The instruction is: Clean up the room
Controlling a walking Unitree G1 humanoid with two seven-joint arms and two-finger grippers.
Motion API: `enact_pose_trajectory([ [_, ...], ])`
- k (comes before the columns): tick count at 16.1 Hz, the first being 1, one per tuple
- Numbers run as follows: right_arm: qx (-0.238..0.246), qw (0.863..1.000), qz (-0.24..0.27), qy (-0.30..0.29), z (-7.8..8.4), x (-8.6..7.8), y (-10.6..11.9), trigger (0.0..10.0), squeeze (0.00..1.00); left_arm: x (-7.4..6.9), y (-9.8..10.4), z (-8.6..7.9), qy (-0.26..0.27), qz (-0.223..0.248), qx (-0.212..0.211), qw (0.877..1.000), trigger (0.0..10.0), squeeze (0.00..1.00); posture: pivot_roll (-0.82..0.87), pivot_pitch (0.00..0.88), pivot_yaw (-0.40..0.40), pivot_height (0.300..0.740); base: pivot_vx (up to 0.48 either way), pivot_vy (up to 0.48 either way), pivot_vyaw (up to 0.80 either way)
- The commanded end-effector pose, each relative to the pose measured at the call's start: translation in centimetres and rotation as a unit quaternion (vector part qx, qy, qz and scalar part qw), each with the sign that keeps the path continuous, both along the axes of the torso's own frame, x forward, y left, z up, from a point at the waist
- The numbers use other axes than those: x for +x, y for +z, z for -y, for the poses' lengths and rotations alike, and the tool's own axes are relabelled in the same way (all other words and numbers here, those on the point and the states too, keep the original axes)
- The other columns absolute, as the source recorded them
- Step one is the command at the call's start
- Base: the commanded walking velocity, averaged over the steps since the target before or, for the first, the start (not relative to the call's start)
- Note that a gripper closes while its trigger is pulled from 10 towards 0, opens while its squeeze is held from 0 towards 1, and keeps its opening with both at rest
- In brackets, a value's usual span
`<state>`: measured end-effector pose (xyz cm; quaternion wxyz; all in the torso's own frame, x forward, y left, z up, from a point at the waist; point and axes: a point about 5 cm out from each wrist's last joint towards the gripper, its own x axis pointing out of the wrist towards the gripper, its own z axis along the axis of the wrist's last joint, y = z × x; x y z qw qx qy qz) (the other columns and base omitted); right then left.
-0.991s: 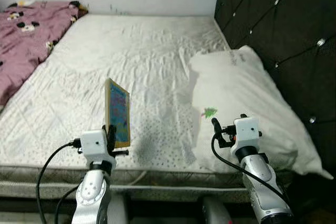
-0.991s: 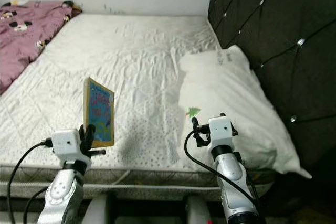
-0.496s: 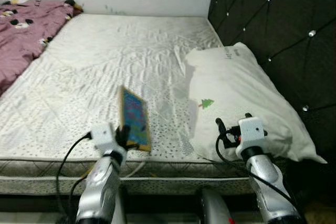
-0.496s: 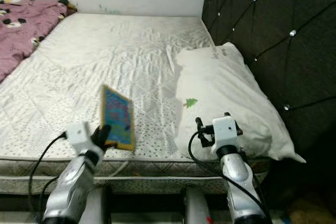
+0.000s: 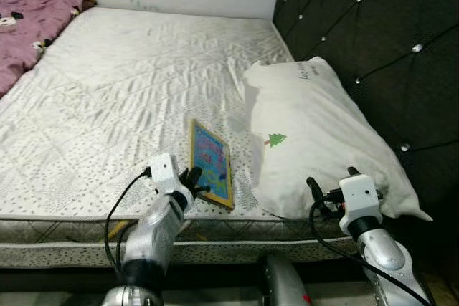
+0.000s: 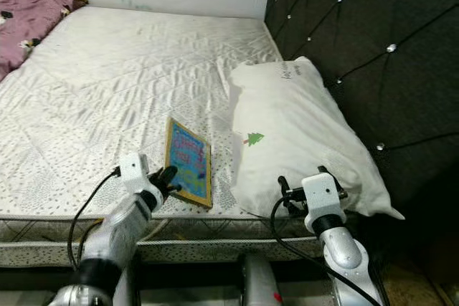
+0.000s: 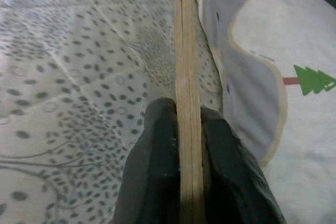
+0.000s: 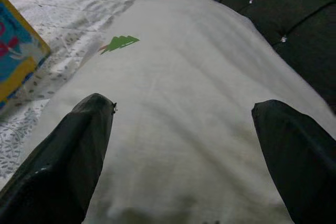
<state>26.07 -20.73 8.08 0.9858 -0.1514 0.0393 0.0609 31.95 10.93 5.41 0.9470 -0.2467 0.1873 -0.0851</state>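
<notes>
Book on the bed

The left gripper [image 5: 192,180] pinched the flat, colourful, wood-edged picture book [image 5: 210,164], pointing straight away; the right gripper [image 8: 181,145] was open.

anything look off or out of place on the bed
The colourful wooden-framed board is the odd item: it leans tilted near the mattress front edge beside the pillow, pinched by the left gripper. The right gripper hovers open over the pillow.
</notes>
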Motion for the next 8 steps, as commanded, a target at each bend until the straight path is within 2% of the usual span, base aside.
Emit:
enact_pose_trajectory([
  [1, -0.006, 1.000, 0.003, -0.006, 0.7, 0.0, 0.6, 10.0, 0.00, 0.1, -0.4, 0.7, -0.023, -0.020, -0.013, 0.999, 10.0, 0.00, -0.15, 0.000, -0.107, 0.558, 0.000, 0.000, 0.00],
  [2, -0.008, 1.000, 0.003, -0.005, 0.7, 0.0, 0.6, 10.0, 0.00, 0.3, -0.6, 0.6, -0.024, -0.030, -0.009, 0.999, 10.0, 0.00, -0.15, 0.000, -0.107, 0.558, 0.000, 0.000, 0.00],
  [3, -0.014, 1.000, 0.006, -0.003, 0.8, -0.1, 1.0, 10.0, 0.00, 0.9, -0.7, 0.8, -0.027, -0.049, -0.024, 0.998, 10.0, 0.00, -0.17, 0.000, -0.105, 0.558, 0.000, 0.000, 0.00],
  [5, -0.018, 1.000, 0.005, -0.004, 1.0, -0.3, 1.2, 10.0, 0.00, 1.4, -0.2, 1.2, -0.041, -0.052, -0.035, 0.997, 10.0, 0.00, -0.18, 0.000, -0.102, 0.558, 0.000, 0.000, 0.00],
  [7, -0.019, 1.000, 0.002, -0.007, 1.1, -0.4, 1.3, 10.0, 0.00, 2.1, 0.5, 2.1, -0.053, -0.053, -0.071, 0.995, 10.0, 0.00, -0.18, 0.000, -0.099, 0.558, 0.000, 0.000, 0.00],
  [8, -0.019, 1.000, 0.002, -0.007, 1.0, -0.4, 1.3, 10.0, 0.00, 2.1, 0.5, 2.3, -0.068, -0.052, -0.059, 0.995, 10.0, 0.00, -0.18, 0.000, -0.098, 0.558, 0.000, 0.000, 0.00],
])
